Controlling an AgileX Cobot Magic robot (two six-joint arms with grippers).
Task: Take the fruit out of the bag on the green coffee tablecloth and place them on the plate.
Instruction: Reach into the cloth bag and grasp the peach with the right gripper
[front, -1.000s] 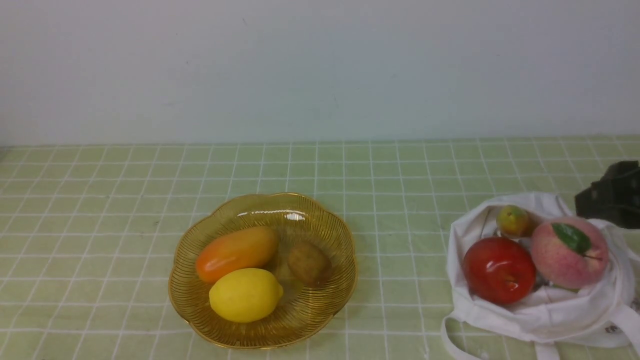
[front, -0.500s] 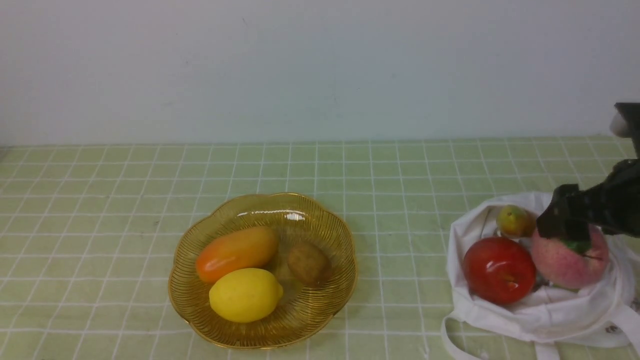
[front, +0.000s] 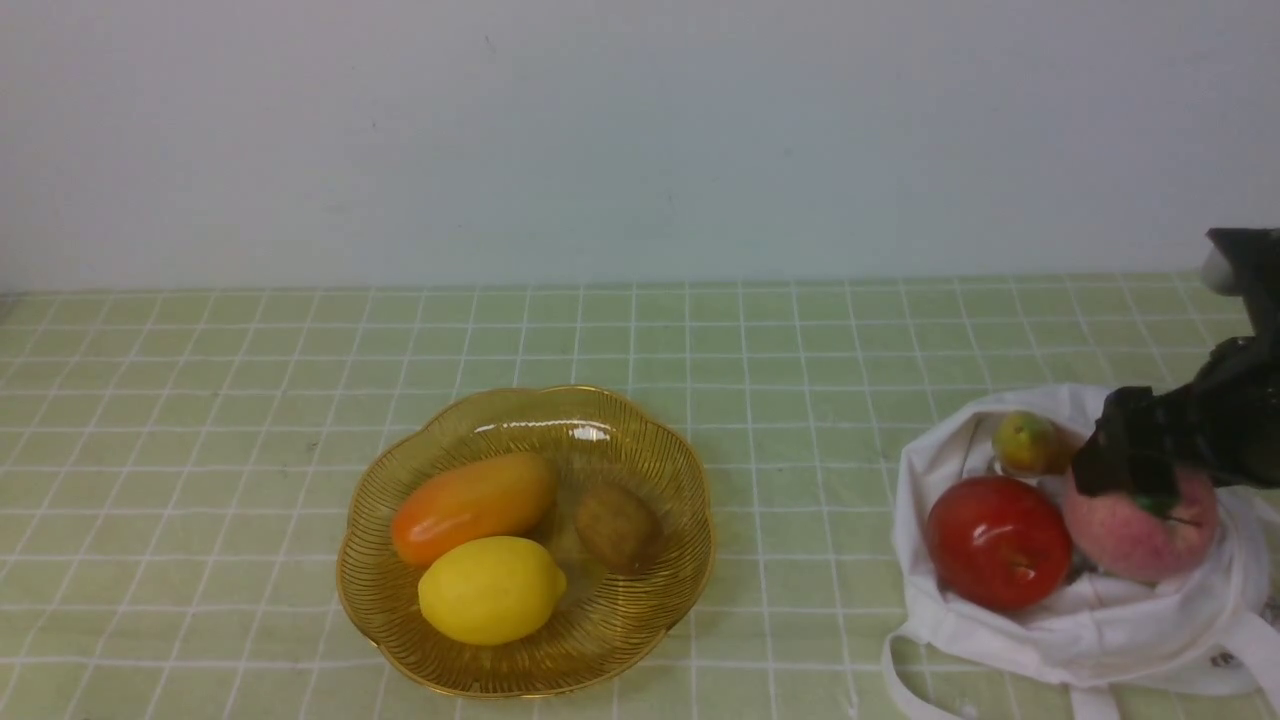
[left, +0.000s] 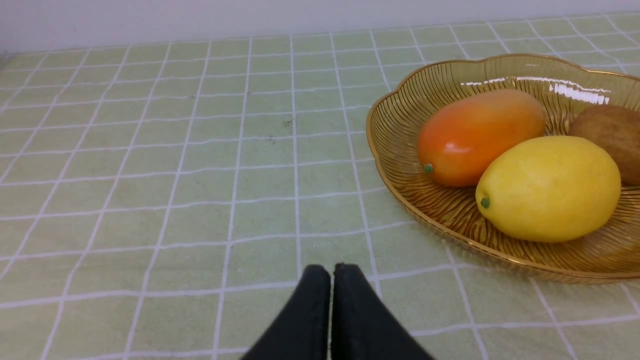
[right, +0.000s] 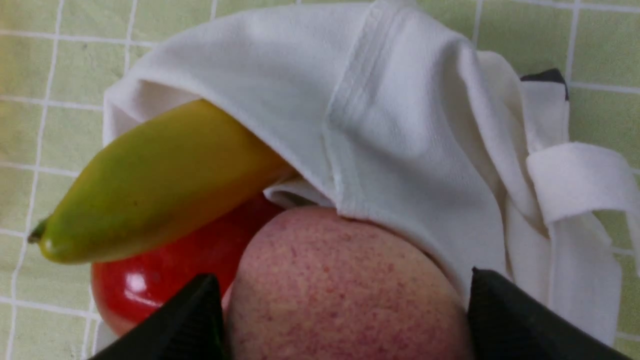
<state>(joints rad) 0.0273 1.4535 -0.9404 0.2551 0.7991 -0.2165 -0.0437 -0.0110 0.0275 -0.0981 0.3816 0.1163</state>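
Two black fingers (right: 185, 325) of the right gripper (right: 342, 277) are standing wide apart, one on each side of the fuzzy pink peach (right: 345, 290). The pictures are not showing whether the pads are pressing on it yet. In the front view this gripper (front: 1125, 470) is hanging over the top of the peach and covering most of its green leaf.

The peach is sitting in the open mouth of the white bag (front: 1100, 630), just beside the glossy red apple (front: 998, 542). A yellow-green fruit (right: 150, 185) is lying against both of them, with its far end tucked under the bag's hem. The bag is slumping on the green checked tablecloth (front: 200, 400) at the robot's right, and its straps (right: 575, 175) are trailing off toward the near edge. A small dark tag (right: 547, 76) is peeking out at the bag's side, and a dark mark is showing near its lower corner, but both are too small to read.

The left gripper (left: 330, 272) is hovering low over bare cloth with its fingers pressed together and nothing between them.

The amber plate (front: 660, 470) is sitting near the middle of the cloth, well apart from the bag. It is holding an orange fruit (front: 472, 505), a lemon (front: 490, 590) and a brown kiwi (front: 618, 526).
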